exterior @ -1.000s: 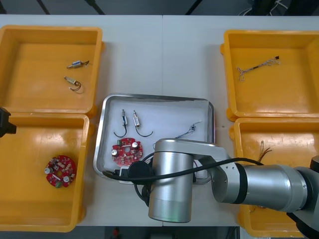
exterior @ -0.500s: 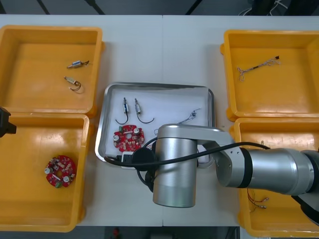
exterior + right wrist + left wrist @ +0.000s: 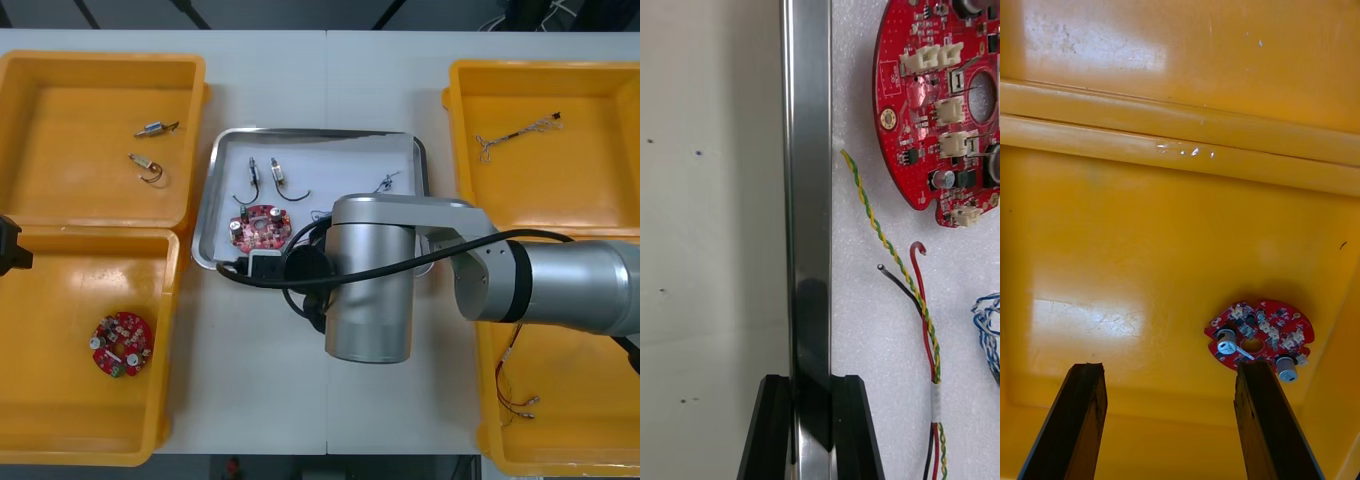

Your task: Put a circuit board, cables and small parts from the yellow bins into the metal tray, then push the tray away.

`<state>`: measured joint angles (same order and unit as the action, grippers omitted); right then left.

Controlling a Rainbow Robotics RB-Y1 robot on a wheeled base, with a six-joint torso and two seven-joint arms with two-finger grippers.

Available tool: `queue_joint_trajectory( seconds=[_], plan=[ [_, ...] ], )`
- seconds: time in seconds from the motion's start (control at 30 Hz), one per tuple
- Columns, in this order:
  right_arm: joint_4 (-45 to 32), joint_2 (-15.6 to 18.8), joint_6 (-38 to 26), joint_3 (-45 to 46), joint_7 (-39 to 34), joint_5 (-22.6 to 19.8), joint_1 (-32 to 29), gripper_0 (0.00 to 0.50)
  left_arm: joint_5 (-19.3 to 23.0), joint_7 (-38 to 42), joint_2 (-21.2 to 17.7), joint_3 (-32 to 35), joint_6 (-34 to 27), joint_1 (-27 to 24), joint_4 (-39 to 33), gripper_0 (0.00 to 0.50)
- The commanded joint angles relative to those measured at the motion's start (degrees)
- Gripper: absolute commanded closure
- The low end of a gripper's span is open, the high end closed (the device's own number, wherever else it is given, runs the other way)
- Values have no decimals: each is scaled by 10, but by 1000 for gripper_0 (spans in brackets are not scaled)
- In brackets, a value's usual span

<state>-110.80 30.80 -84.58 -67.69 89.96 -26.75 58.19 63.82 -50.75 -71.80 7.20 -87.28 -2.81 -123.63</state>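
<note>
The right gripper (image 3: pixel 811 384) was clamped on the six o'clock rim of the metal tray (image 3: pixel 212 200). Inside the tray, a round red circuit board (image 3: pixel 259 229) lay at eight o'clock and small metal parts (image 3: pixel 265 180) at ten. The left gripper (image 3: pixel 1171 371) hung with its fingers spread apart above a second circuit board (image 3: pixel 1259 350) in a yellow bin (image 3: pixel 1150 247).

Four bins (image 3: pixel 90 90), one tray (image 3: pixel 310 131), two boards (image 3: pixel 259 228)
</note>
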Motion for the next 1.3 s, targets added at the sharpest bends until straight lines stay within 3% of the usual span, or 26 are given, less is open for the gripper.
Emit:
queue_joint_trajectory(
  seconds=[0.03, 0.6, 0.8, 1.3],
  plan=[
    [5, 31, 28, 0, 20, -6, 39, 500, 3, -5, -29, 13, 4, 8, 1, 0],
    [167, 24, 168, -1, 62, -25, 99, 500, 3, -5, -29, 13, 4, 8, 1, 0],
    [242, 19, 227, -1, 146, -68, 126, 500, 3, -5, -29, 13, 4, 8, 1, 0],
    [357, -5, 320, -1, 254, -71, 165, 500, 3, -5, -29, 13, 4, 8, 1, 0]
  ],
)
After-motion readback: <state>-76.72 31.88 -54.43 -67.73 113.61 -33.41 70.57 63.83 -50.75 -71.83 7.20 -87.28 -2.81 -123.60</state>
